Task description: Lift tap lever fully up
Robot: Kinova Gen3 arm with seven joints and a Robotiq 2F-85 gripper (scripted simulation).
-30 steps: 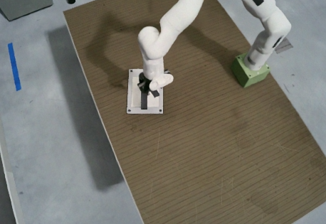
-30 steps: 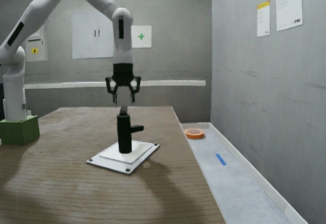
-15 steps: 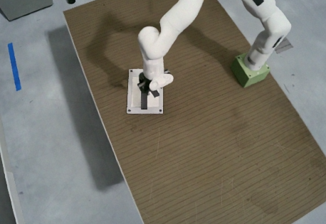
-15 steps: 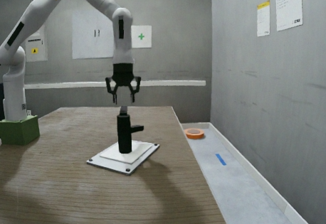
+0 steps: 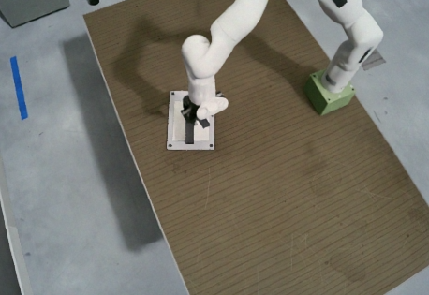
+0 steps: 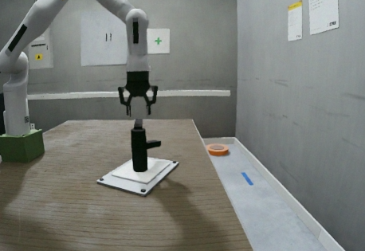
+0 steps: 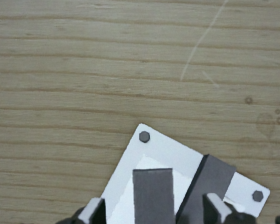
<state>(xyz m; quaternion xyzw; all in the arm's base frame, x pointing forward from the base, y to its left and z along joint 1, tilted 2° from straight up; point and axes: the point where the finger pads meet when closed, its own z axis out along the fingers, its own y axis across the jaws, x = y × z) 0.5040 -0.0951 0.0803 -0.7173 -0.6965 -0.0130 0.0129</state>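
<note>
From the exterior view, my green pedestal stands well off to the left of my jaws on the wooden table. My gripper hangs pointing straight down, partly open and holding nothing, my fingertips touching nothing. Directly beneath the jaws stands the black tap, upright on its white base plate; its grey lever rises from the tap's top, just below my fingertips, apart from them. The tap's short spout juts out to the right, below my jaws. Farther right, an orange tape roll lies on the floor.
</note>
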